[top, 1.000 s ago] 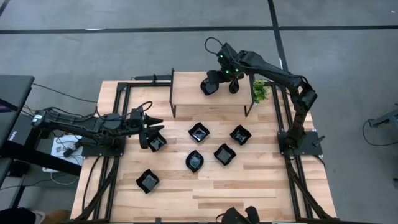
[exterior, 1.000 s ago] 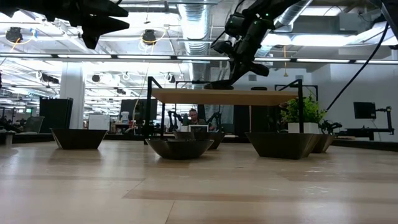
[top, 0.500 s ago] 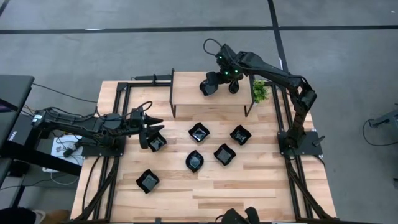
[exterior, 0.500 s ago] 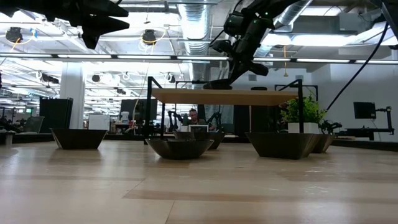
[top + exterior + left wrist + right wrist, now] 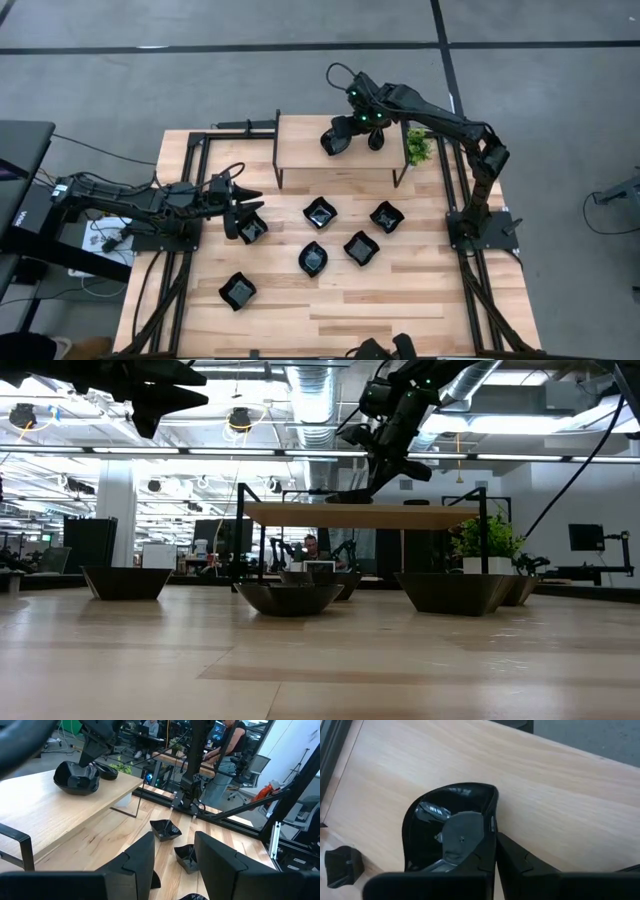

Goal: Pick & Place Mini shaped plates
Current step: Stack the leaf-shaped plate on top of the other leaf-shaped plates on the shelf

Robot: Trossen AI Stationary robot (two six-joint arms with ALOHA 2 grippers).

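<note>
On the raised wooden shelf [image 5: 305, 150] at the table's far side, my right gripper [image 5: 346, 128] is shut on a glossy black mini plate [image 5: 334, 139]. A second mini plate [image 5: 377, 138] lies on the shelf beside it. Several more plates rest flat on the table: [image 5: 320, 211], [image 5: 386, 216], [image 5: 360, 248], [image 5: 313, 259], [image 5: 238, 291]. My left gripper [image 5: 252, 200] hovers open and level at the table's left, above another plate [image 5: 250, 231], with nothing between its fingers [image 5: 142, 862]. My right gripper pinches the plate's rim [image 5: 493, 817] on the side nearest the gripper, one finger [image 5: 462, 837] inside the bowl and one outside. The fingers slant down from the table's right. The plate sits bowl up with its base at the shelf top [image 5: 75, 787].
A small green plant [image 5: 418, 147] stands at the shelf's right end. The shelf's black metal legs [image 5: 277, 165] and the black frame rails [image 5: 190, 180] run along the table's sides. Bare wood lies near the front edge [image 5: 400, 310].
</note>
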